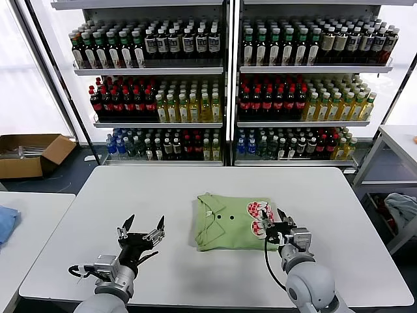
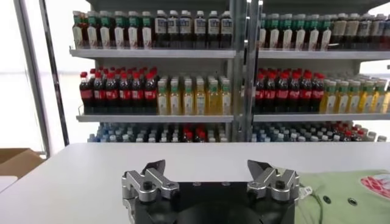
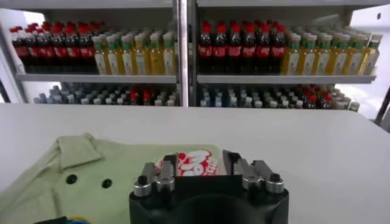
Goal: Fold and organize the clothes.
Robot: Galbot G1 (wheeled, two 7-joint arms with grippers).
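The light green polo shirt (image 1: pixel 225 222) lies folded into a compact rectangle at the middle of the white table (image 1: pixel 163 195), collar to the left and red-and-white graphic (image 1: pixel 258 218) at its right end. My right gripper (image 1: pixel 275 229) is open, low at the shirt's right edge beside the graphic. In the right wrist view (image 3: pixel 200 161) the graphic (image 3: pixel 190 163) shows between its spread fingers, with the shirt (image 3: pixel 79 176) beyond. My left gripper (image 1: pixel 142 229) is open and empty above bare table left of the shirt. In its wrist view (image 2: pixel 207 167) the shirt (image 2: pixel 347 195) lies off to one side.
Shelves of bottles (image 1: pixel 221 85) stand behind the table. A cardboard box (image 1: pixel 29 153) sits on the floor at far left. A blue cloth (image 1: pixel 5 222) lies on a side table on the left. A grey cloth (image 1: pixel 402 208) hangs at the right by another table (image 1: pixel 397 140).
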